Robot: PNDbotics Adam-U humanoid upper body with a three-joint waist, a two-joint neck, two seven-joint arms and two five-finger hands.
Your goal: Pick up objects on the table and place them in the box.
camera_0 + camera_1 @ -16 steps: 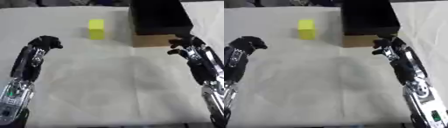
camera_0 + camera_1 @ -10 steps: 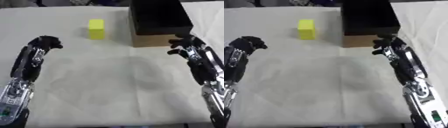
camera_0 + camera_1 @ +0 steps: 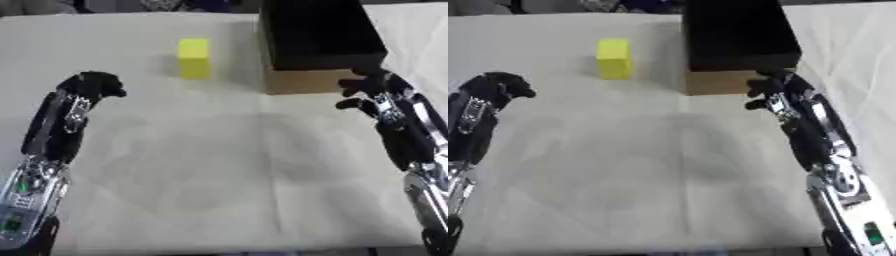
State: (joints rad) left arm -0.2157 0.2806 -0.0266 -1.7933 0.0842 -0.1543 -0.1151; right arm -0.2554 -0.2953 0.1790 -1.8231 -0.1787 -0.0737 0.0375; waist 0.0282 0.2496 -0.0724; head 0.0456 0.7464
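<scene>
A pale cloth-covered table [image 3: 219,165] fills nearly the whole view, its surface creased with faint fold lines running across and down the middle. At the far side, right of centre, stands the box [image 3: 319,45], a cardboard one whose tan front wall faces the robot and whose inside shows as a dark hollow; nothing can be made out within it. The two black and silver arms come next in size, one rising along each side of the table. The left hand [image 3: 94,85] sits over the cloth on the left, well apart from everything else, its fingers curled into a ball with nothing between them. The right hand [image 3: 773,92] is just beside the box's near right corner, with its fingers bent inward; it appears to hold nothing, though whether a fingertip touches the cardboard cannot be told from these views. Smallest is the yellow block [image 3: 194,58], standing upright on the cloth at the far side, just left of the box and apart from it, nearer the left hand than the right but well clear of both.
</scene>
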